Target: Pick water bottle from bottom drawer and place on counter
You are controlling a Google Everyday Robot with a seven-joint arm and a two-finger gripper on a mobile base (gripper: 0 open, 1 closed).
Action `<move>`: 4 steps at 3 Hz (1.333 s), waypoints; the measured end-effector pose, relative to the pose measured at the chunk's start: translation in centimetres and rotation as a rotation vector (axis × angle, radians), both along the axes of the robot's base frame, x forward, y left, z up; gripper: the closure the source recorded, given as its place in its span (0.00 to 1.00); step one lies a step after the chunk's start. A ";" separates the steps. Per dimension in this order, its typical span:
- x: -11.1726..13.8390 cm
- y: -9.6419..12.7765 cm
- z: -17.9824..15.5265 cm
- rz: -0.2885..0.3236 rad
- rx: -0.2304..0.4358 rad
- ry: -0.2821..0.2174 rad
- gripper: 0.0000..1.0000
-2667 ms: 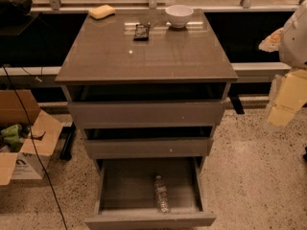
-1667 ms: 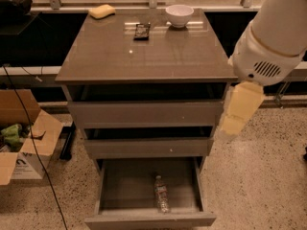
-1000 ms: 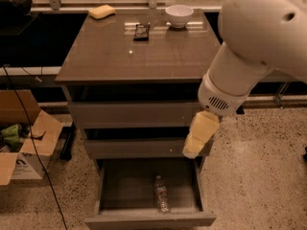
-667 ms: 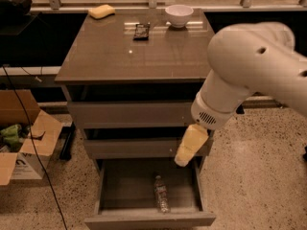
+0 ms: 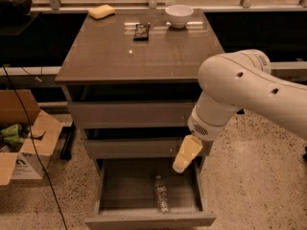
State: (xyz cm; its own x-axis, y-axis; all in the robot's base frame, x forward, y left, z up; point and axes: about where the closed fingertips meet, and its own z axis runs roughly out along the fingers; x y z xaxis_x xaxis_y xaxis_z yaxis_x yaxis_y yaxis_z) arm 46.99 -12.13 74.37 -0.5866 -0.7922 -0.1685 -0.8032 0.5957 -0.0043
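Currently approach step, pre-grasp.

Camera view, the only one:
- Gripper (image 5: 180, 165) hanging off the end of white arm (image 5: 240, 85), just above right rear corner of bottom drawer (image 5: 148, 220) and in front of the middle drawer's (image 5: 129, 147) right end. Pointed down and to the picture's left.
- Cannot tell whether fingers are apart or together; reads as one cream block from this angle. Nothing visible in its hold.
- Water bottle (image 5: 161, 193) lying on its side on the drawer floor, right of centre, toward the front. Long axis roughly front to back, apart from the walls. Not touching gripper; below it and nearer the front.
- Bottom drawer pulled out wide, with the two drawers above set back behind its front.
- Counter (image 5: 144, 56) carrying white bowl (image 5: 179, 15), yellow sponge (image 5: 101, 11) and small dark object (image 5: 141, 31), all toward the back edge.
- Cardboard box (image 5: 24, 147) on floor at left, well apart from the action.

Judged progress: early, nothing picked, nothing placed.

Next move, probably:
- Drop lower into the drawer, then shift forward and a touch left to sit over the bottle.
- Line gripper across the bottle's short axis and close on the body.
- Watch the drawer's right wall and the middle drawer front on the way in.
- Thin crinkly plastic, likely to roll or squash, so a centred, gentle squeeze.
- Then lift out and up onto counter, in front of the bowl.
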 end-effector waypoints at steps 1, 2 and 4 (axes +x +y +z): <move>0.4 0.3 -0.6 -0.015 -0.024 0.016 0.00; 1.5 1.1 -3.4 -0.069 -0.052 0.030 0.00; 3.4 1.3 -12.2 -0.322 0.039 0.119 0.00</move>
